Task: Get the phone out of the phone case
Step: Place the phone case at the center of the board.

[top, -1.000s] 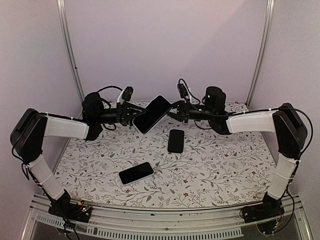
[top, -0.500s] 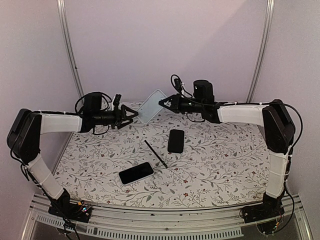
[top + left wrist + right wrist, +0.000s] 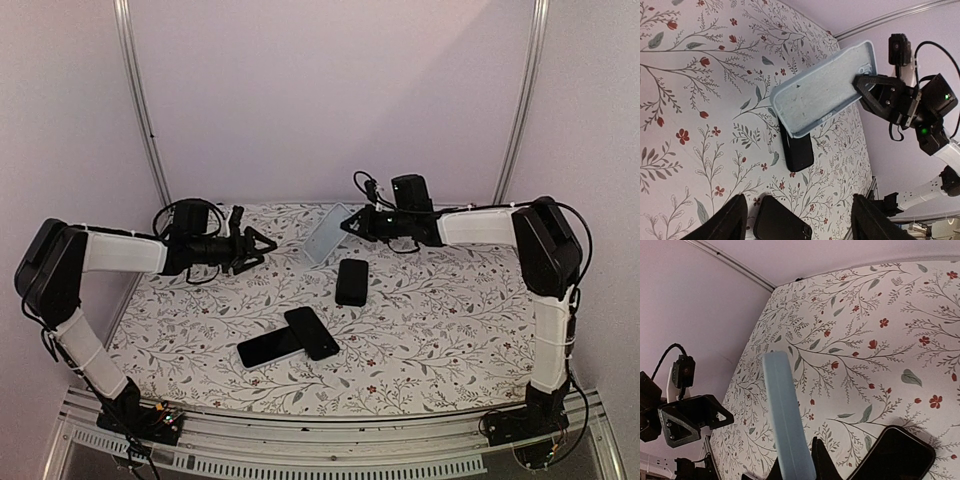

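From above, the right gripper [image 3: 347,225] hangs over the far middle of the tabletop [image 3: 450,330], jaws pinching a pale blue phone case [image 3: 325,236] by its edge, the case tilted and clear of the surface. The left gripper [image 3: 263,248] hovers just left of it with jaws spread, gripping nothing. Just beneath the case lies a black phone [image 3: 352,282]. Nearer, a second black phone [image 3: 311,332] rests slantwise, overlapping a glossy phone [image 3: 265,350].

The left wrist camera looks between its own parted fingers [image 3: 725,225] at the case's [image 3: 822,90] bare inner face, no phone in it, with the right jaws clamped on its upper corner.

The right wrist camera sees the case [image 3: 785,415] edge-on, pinched in its jaws, and the left gripper [image 3: 690,420] beyond
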Available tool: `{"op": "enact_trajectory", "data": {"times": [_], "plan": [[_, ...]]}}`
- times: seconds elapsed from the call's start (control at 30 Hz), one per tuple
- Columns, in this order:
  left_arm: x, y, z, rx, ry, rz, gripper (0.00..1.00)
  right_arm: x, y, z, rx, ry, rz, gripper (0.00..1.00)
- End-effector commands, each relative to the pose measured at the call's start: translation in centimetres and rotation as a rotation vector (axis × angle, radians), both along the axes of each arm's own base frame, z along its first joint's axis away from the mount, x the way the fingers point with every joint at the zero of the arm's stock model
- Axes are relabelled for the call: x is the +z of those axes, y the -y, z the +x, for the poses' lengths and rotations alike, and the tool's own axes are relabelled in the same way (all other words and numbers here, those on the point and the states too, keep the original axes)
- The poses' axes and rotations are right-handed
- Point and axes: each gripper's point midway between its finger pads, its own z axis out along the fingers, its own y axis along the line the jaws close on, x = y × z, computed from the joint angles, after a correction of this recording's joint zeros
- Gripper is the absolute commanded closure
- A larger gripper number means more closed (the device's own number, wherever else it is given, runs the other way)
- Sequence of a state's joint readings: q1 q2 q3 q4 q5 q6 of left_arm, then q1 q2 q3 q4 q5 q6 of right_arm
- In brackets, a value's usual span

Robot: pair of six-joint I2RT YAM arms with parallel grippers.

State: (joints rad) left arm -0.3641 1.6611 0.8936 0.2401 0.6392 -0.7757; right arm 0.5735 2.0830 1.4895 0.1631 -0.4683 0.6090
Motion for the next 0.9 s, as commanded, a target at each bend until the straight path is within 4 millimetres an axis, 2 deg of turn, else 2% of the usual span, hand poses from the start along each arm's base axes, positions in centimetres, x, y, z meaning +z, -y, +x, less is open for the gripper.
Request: {"op": "enact_trajectory", "data": {"times": [0.0, 0.13, 0.2, 0.3, 0.43, 0.6, 0.7, 0.87], "plan": [[-1.4, 0.8, -0.4, -0.021, -0.001, 0.064, 0.28, 0.2, 5.4, 1.3, -0.076, -0.05, -0.012, 1.0], [-2.8, 1.5, -0.8, -0.036, -0.025, 0.145, 0.28, -1.3, 9.2, 0.2, -0.059, -0.159, -0.001, 1.0], [-3.4, 1.9, -1.3, -0.055, -0.039, 0.184, 0.27, -1.8, 11.9, -0.4, -0.077, -0.201, 0.015, 1.0], [-3.9, 2.6, -2.6, -0.09, -0.062, 0.198, 0.26, -1.9, 15.7, -1.4, -0.112, -0.243, 0.038, 1.0], [-5.1, 3.0, -4.5, -0.137, -0.122, 0.229, 0.25, -3.7, 19.3, -3.1, -0.143, -0.321, 0.03, 1.0], [-6.0, 3.1, -5.1, -0.148, -0.154, 0.242, 0.25, -5.9, 22.1, -4.7, -0.163, -0.4, 0.014, 0.96], [-6.4, 3.1, -5.4, -0.158, -0.176, 0.237, 0.25, -6.8, 23.1, -5.0, -0.178, -0.421, -0.012, 0.92], [-7.6, 3.4, -6.3, -0.189, -0.228, 0.223, 0.26, -8.4, 24.3, -5.0, -0.223, -0.437, -0.084, 0.72]]}}
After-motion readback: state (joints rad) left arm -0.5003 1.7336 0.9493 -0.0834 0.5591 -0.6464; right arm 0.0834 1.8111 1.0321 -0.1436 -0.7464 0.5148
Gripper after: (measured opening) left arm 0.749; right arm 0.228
